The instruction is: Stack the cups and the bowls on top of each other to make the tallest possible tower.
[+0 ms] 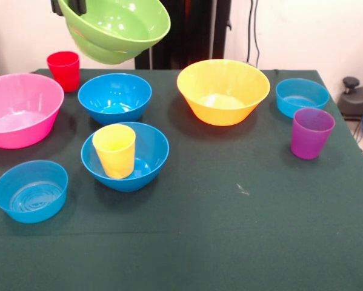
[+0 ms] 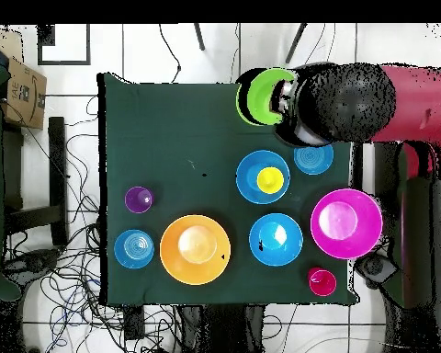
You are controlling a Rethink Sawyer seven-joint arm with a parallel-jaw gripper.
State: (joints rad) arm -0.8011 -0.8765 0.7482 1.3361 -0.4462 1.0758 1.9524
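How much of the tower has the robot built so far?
Only the start. The yellow cup already stands in a blue bowl. Right now the gripper holds the green bowl up in the air, tilted. Still waiting on the table: the other blue bowl, the purple cup, the red cup, the pink bowl, the yellow-orange bowl and two light-blue bowls.
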